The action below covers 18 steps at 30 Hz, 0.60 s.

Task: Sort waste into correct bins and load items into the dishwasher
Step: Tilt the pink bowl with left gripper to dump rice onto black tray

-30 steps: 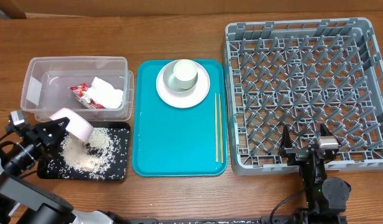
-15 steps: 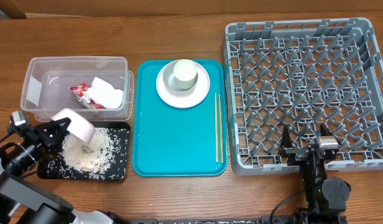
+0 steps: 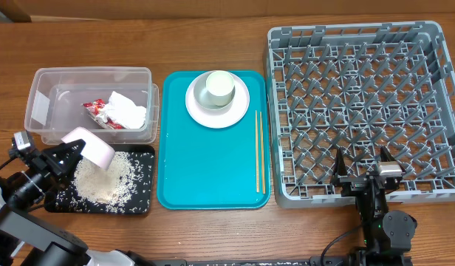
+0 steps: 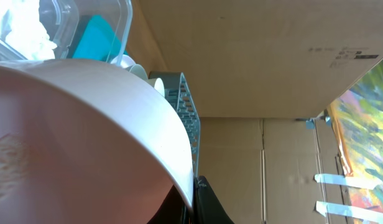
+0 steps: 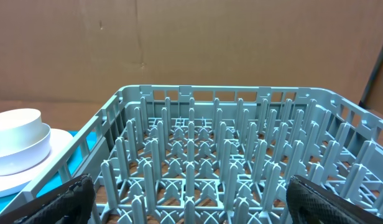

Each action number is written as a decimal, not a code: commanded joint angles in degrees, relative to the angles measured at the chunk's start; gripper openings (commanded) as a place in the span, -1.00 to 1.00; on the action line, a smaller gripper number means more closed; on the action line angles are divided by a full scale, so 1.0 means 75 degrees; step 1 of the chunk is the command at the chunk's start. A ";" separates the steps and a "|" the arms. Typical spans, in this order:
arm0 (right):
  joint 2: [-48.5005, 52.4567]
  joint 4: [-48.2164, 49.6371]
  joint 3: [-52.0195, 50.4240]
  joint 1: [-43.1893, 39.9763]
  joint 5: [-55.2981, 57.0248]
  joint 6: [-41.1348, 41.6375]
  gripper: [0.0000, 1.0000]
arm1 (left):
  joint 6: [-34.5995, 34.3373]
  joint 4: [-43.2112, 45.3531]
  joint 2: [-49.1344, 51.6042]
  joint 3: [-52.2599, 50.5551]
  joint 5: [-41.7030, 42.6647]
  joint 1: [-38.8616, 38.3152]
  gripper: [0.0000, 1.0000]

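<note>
overhead looks straight down on your whole table (image 3: 213, 29). left wrist sits very close to the bowl (image 4: 86, 124), tilted upward toward the dish rack (image 4: 182, 109). right wrist faces level across that rack, which all three views share.

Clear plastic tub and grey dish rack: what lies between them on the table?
The overhead view shows the teal tray between them, holding a plate with a bowl and a cup on it and a pair of chopsticks.

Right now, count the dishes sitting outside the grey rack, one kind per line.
plate: 1
cup: 1
bowl: 2
chopstick pair: 1
Total: 5
</note>
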 commanded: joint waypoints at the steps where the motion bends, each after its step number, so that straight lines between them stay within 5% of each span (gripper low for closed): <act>1: -0.0076 0.0032 -0.0079 -0.0064 0.0070 -0.0029 0.99 | 0.0306 0.0032 -0.0140 -0.0044 0.0274 -0.0003 -0.92; 18: -0.0076 0.0032 -0.0079 -0.0064 0.0070 -0.0029 0.99 | -0.0283 -0.0090 -0.0146 -0.0041 0.0536 -0.0023 -0.92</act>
